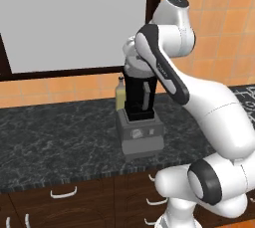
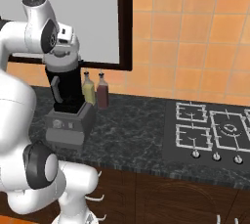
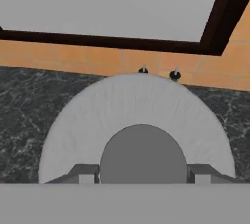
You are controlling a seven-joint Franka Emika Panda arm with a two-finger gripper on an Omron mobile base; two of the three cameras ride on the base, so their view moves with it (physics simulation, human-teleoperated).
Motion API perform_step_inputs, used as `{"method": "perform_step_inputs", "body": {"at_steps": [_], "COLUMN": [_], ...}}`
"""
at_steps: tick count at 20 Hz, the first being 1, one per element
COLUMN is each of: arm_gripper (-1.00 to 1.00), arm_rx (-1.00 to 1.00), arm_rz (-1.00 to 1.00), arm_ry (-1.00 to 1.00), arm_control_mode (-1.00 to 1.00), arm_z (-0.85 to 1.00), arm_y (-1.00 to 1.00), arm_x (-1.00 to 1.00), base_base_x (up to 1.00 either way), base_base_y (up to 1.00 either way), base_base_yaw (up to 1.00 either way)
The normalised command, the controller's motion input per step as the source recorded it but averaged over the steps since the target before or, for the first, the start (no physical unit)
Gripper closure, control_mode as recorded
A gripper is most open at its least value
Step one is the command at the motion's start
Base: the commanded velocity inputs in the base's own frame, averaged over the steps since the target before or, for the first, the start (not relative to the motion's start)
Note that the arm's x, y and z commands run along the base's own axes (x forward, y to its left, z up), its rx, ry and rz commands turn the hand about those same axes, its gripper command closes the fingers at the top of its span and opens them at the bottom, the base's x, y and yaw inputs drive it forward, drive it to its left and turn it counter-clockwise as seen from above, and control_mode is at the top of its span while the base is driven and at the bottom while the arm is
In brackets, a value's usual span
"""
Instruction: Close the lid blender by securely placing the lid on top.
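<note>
The lid (image 3: pixel 136 110), a light-grey disc with a darker knob (image 3: pixel 142 152) in its centre, lies straight below the hand camera. My gripper (image 3: pixel 143 175) is shut on that knob, one fingertip (image 3: pixel 85 174) on each side. In the base views my hand (image 1: pixel 135 61) hangs directly over the blender's black jar (image 1: pixel 140 95), which stands in its grey boxy base (image 1: pixel 141 135). The jar (image 2: pixel 68 88) is hidden under the lid in the hand view. Whether the lid rests on the jar's rim or hovers just above it, I cannot tell.
A yellowish bottle (image 2: pixel 88 91) and a reddish-brown bottle (image 2: pixel 102 93) stand just behind the blender by the tiled wall. A gas hob (image 2: pixel 210 130) lies on the dark counter (image 1: pixel 55 132) to the right. A dark-framed window (image 1: pixel 74 18) is behind.
</note>
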Motion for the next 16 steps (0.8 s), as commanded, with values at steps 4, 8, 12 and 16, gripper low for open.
{"method": "perform_step_inputs", "body": {"at_steps": [4,8,12,16], "arm_gripper": [1.0,1.0,1.0,1.0], "arm_rx": [0.0,0.0,0.0,0.0], "arm_rz": [0.0,0.0,0.0,0.0], "arm_ry": [-0.11,-0.11,-0.01,-0.03], "arm_control_mode": [-1.0,-1.0,-1.0,-1.0], "arm_z": [0.56,0.57,0.02,-0.03], "arm_y": [0.0,0.0,0.0,0.0], "arm_x": [-0.17,-0.08,-0.1,0.0], "base_base_x": [0.0,0.0,0.0,0.0], "base_base_y": [0.0,0.0,0.0,0.0], "base_base_yaw": [0.0,0.0,0.0,0.0]}}
